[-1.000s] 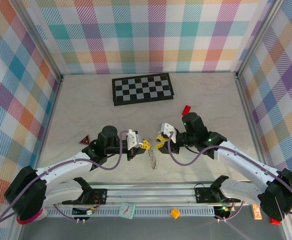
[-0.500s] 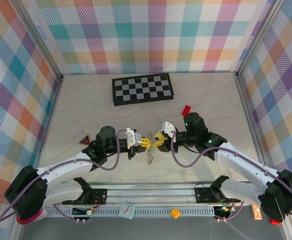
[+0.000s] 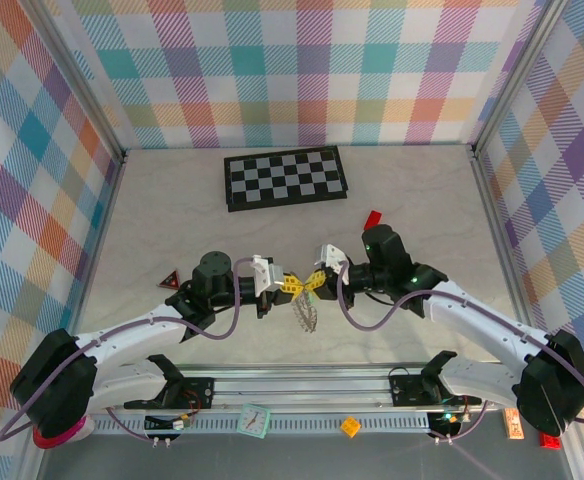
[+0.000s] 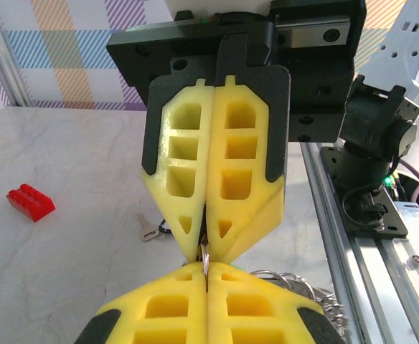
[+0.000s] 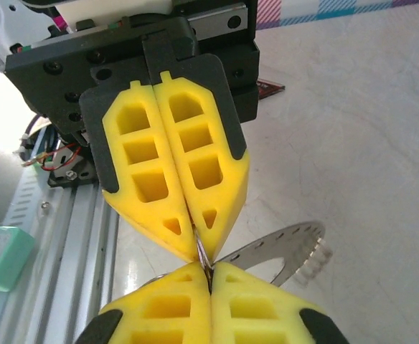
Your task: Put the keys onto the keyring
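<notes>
Keyring (image 3: 305,312), well on my side of the chequered board (image 3: 285,178), sits just below where my left gripper (image 3: 292,287) and right gripper (image 3: 316,281) meet tip to tip, both clamped tight on one rim loop, equally near.

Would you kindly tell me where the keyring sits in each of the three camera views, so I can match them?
Top external: the keyring is near the picture's centre, just below where the hands meet.
Left wrist: lower right, its wire loops behind the near yellow fingers.
Right wrist: lower right, a flat grey arc.
Shared landmark: left hand and right hand, shut, tip to tip.
</notes>
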Controlling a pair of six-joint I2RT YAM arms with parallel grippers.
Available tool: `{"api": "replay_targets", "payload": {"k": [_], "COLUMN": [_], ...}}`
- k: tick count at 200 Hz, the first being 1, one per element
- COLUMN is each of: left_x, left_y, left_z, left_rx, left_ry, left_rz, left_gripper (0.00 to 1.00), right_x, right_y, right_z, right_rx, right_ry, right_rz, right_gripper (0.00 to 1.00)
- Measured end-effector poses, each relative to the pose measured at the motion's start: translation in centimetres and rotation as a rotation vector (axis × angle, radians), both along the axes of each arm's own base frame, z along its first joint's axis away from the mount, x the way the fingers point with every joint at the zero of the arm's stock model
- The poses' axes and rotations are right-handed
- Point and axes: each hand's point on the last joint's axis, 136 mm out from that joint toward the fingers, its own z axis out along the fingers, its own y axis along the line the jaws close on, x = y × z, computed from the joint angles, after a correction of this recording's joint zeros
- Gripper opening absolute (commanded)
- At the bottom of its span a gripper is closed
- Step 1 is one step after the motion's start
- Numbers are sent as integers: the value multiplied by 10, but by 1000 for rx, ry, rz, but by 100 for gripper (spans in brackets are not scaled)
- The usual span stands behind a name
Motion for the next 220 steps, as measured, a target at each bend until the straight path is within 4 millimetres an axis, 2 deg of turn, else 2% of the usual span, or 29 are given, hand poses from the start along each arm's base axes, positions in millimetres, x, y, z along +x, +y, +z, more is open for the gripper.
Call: {"api": "replay_targets", "payload": {"k": [5, 22, 48, 81, 116, 177, 197, 210, 220], "left_x": [0, 0, 1, 3, 1, -4, -5, -5, -4], "left_y": [0, 0, 2, 2, 3, 2, 2, 2, 2], "left_z": [0, 0, -4, 2, 1, -9, -10, -10, -10], "left_rx": [0, 1, 34, 101, 169, 226, 230, 230, 224], "left_ry": [0, -1, -3, -27, -33, -12, -8, -7, -9], "left_rz": [0, 2, 12, 2, -19, -61, -63, -63, -60], "left_gripper": [1, 18, 19, 16, 15, 0, 0, 0, 0], "right_x": [-1, -2, -2, -4, -8, -11, -9, -9, -8], "right_y": [0, -1, -2, 0, 1, 1, 2, 0, -2], "right_z": [0, 0, 3, 9, 4, 1, -1, -2, -2], "right_rx": [-1, -11, -61, -153, -250, -286, -256, -221, -198], "right_ry": [1, -1, -3, -36, -75, -94, -91, -84, -63], "right_rz": [4, 14, 37, 84, 117, 130, 101, 77, 50], "right_gripper": [0, 0, 0, 0, 0, 0, 10, 26, 31]}}
